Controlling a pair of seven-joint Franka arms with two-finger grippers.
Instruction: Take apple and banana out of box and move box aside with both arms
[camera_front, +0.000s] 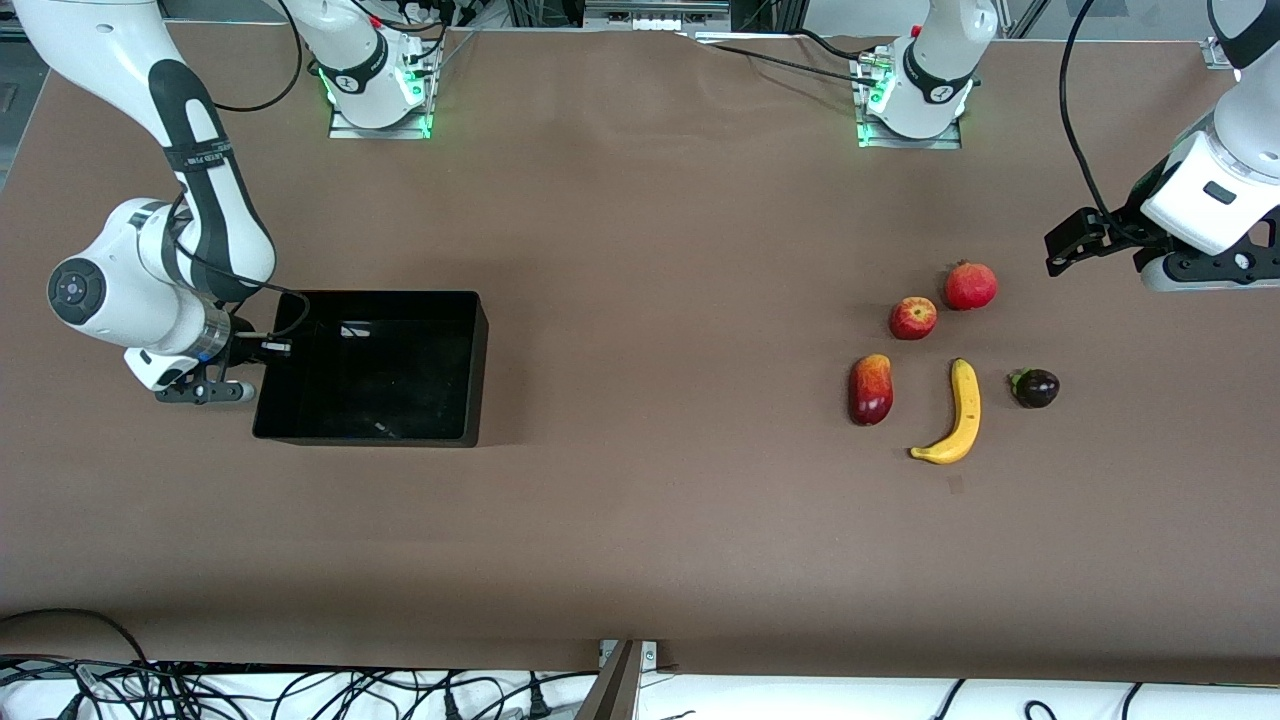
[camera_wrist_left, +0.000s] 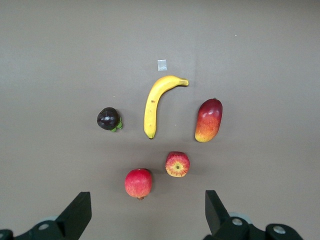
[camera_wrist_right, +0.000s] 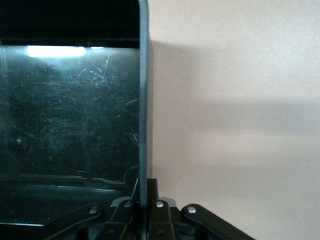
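Pinching the wall of the box (camera_front: 375, 365) at the right arm's end of the table (camera_front: 640, 520), the right gripper (camera_front: 262, 347) has its fingers pressed onto the rim. Box: empty, black, well apart from the fruit. Apple (camera_front: 913, 318): on the table, toward the left arm's end from the box. Banana (camera_front: 955, 414): likewise, nearer the front camera than the apple. Left gripper (camera_front: 1085, 238): spread, holding nothing, up over the table past the fruit; that arm waits. Handling note: the thin wall may slip, so slide the box flat and slowly; better if the left gripper takes a second wall first
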